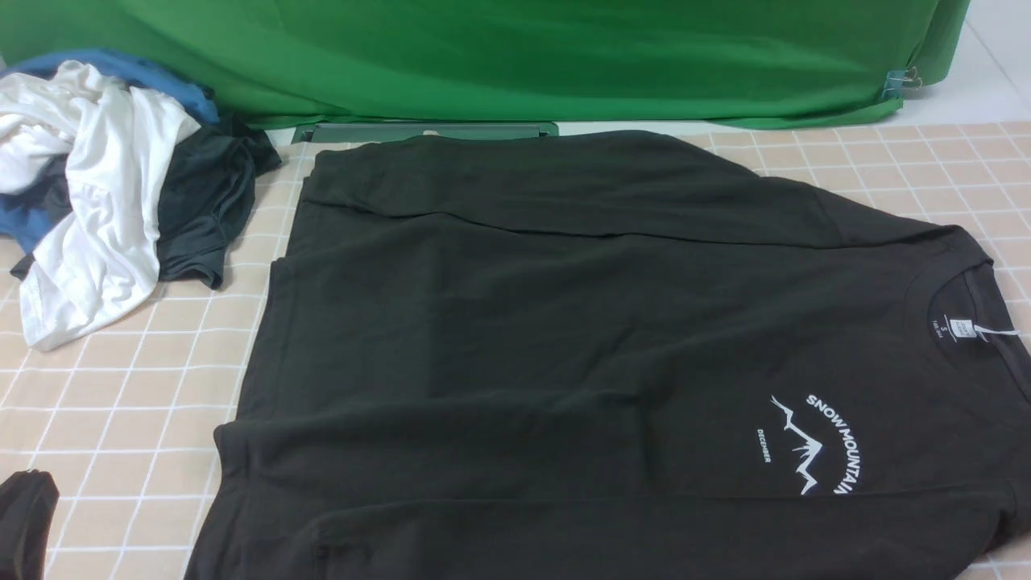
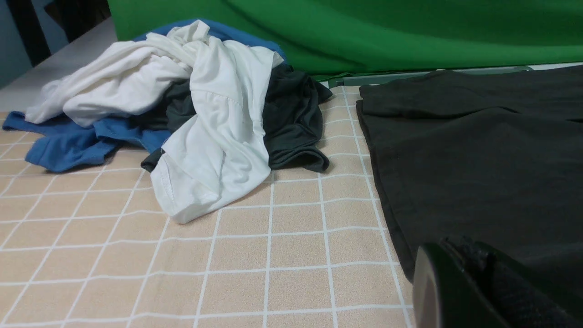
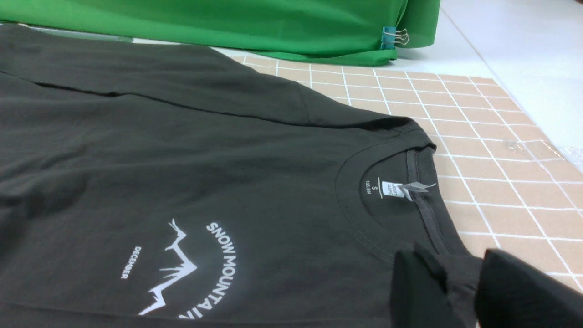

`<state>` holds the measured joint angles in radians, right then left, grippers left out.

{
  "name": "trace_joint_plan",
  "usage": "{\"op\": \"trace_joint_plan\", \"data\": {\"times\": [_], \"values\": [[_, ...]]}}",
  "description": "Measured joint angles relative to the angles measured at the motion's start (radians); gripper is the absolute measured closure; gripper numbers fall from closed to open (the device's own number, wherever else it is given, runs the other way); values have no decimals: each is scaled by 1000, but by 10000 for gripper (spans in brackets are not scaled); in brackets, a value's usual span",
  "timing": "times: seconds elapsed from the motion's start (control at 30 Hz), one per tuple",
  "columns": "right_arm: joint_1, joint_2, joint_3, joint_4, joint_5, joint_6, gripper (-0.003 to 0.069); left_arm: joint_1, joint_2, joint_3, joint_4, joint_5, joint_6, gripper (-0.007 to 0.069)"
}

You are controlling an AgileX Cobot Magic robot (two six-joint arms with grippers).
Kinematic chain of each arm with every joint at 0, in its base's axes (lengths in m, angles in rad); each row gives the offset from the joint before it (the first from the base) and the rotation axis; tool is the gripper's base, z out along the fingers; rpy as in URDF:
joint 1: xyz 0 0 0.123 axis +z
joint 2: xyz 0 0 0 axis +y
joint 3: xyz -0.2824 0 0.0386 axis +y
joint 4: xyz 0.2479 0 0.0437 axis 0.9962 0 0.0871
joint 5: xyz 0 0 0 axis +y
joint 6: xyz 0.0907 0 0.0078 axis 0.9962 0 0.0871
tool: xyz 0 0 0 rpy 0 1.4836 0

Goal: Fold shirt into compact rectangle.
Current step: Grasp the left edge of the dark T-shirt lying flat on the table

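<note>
The black shirt (image 1: 564, 322) lies flat across the checked tablecloth, neck to the right, with its far and near sides folded inward. Its white mountain print (image 1: 813, 443) and neck label (image 1: 958, 328) face up. In the right wrist view my right gripper (image 3: 460, 278) hovers at the near side of the collar, where the shirt (image 3: 182, 150) lies flat below the two black fingers (image 3: 419, 291). My left gripper (image 1: 24, 515) hovers above the table's near left, apart from the hem. In the left wrist view the left gripper (image 2: 460, 250) has its jaws pressed together, beside the shirt (image 2: 478, 150).
A pile of white, blue and dark teal clothes (image 1: 105, 201) lies at the far left corner. A green backdrop (image 1: 515, 56) hangs behind the table, with a binder clip (image 1: 902, 80) at its right end. The tablecloth (image 3: 501, 136) ends on the right at a white surface.
</note>
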<state>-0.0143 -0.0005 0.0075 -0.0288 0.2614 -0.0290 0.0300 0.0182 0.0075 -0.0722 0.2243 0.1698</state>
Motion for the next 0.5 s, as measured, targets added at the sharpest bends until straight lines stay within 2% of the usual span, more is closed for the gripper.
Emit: {"op": "trace_joint_plan", "data": {"times": [0.5], "values": [[0, 0, 0, 0, 0, 0, 419, 0, 0, 0, -5, -19, -1, 602]]}}
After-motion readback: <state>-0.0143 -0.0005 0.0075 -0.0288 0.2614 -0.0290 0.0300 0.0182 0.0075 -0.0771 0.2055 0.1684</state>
